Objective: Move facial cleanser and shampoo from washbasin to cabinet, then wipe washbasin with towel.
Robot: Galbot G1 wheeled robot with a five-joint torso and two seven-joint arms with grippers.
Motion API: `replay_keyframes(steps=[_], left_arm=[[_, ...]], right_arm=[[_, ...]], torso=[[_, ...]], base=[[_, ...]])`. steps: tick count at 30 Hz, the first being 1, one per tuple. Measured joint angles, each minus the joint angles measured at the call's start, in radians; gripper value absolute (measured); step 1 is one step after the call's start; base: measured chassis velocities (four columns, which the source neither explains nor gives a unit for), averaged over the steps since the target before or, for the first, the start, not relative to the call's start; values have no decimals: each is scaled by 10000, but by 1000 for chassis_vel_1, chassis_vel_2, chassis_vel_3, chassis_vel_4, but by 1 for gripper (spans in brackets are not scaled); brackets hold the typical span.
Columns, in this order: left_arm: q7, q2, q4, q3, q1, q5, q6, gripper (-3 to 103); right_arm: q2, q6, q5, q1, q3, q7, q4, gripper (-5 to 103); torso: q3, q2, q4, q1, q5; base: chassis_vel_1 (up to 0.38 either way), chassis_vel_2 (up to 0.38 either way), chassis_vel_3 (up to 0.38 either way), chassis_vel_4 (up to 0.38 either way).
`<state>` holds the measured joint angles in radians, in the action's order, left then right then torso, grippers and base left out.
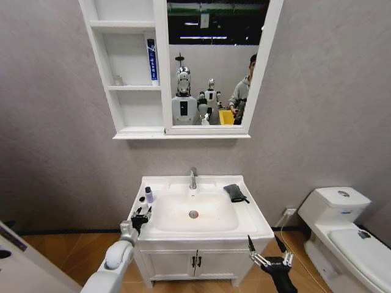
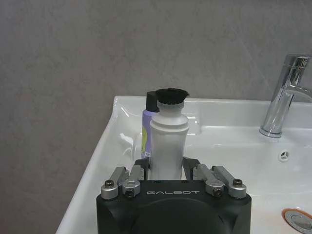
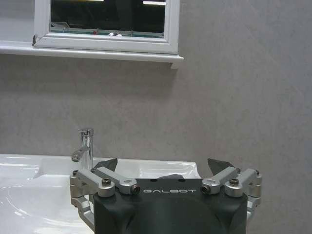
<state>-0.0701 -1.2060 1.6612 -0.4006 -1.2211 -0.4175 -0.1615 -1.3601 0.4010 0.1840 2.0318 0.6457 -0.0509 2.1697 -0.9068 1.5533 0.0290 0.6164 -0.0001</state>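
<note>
At the bottom right of the head view, the right gripper [image 1: 267,245] hangs below and in front of the washbasin's right front corner, fingers spread wide apart with nothing between them; the right wrist view confirms the open spread [image 3: 169,165]. At lower left, the left gripper [image 1: 141,215] sits at the left front rim of the washbasin [image 1: 244,227]. In the left wrist view its fingers [image 2: 139,166] are closed against the sides of a white bottle with a black cap [image 2: 168,141], which stands upright on the rim. Directly behind that bottle, touching or nearly so, stands a lilac bottle with a black cap [image 2: 146,127], seen in the head view on the left rim [image 1: 148,195]. Which of the two is the cleanser and which the shampoo cannot be told.

The chrome tap [image 1: 193,178] rises at the centre back of the basin. The dark towel [image 1: 235,193] lies crumpled on the right rear rim, well apart from both grippers.

Farther back, in the upper part of the frame, the cabinet [image 1: 122,131] hangs on the grey wall. A tall white and blue tube [image 1: 152,60] stands on its middle shelf beside the mirror [image 1: 211,73].
</note>
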Motion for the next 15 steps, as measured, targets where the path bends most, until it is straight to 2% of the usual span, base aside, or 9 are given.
replay_keyframes(steps=[2, 3, 6, 9, 11, 12, 14, 15], left_arm=[[4, 31, 95, -26, -58, 14, -9, 41], [7, 88, 246, -65, -135, 30, -21, 35], [8, 138, 377, -105, -198, 43, -28, 32], [16, 374, 1012, -267, -460, 80, -70, 30], [-35, 750, 1973, -451, -702, -27, -263, 30], [-35, 750, 1973, -451, -702, -27, -263, 30], [-168, 1307, 3057, -674, -904, -483, -629, 30], [-168, 1307, 3057, -674, -904, -483, -629, 30]], right_arm=[[0, 9, 2, -1, -7, 1, 6, 100], [1, 18, 2, -5, -13, 4, 16, 100], [2, 23, 2, -12, -18, 5, 19, 100], [-21, 39, -2, -67, -49, 7, 19, 100], [-63, 43, -32, -127, -104, 13, 6, 100], [-63, 43, -32, -127, -104, 13, 6, 100], [-102, 53, -101, -202, -164, 20, -60, 100], [-102, 53, -101, -202, -164, 20, -60, 100]], torso=[[0, 0, 1, 0, 0], [0, 0, 1, 0, -1], [0, 0, 0, 1, -1], [0, 0, -1, 1, -3], [0, 0, 0, 1, -2], [0, 0, 0, 1, -2], [0, 1, -1, 0, 0], [0, 1, -1, 0, 0]], base=[[0, 0, 0, 0], [0, 0, 0, 0], [0, 0, 0, 0], [0, 0, 0, 0], [0, 0, 0, 0], [0, 0, 0, 0], [0, 0, 0, 0], [0, 0, 0, 0]])
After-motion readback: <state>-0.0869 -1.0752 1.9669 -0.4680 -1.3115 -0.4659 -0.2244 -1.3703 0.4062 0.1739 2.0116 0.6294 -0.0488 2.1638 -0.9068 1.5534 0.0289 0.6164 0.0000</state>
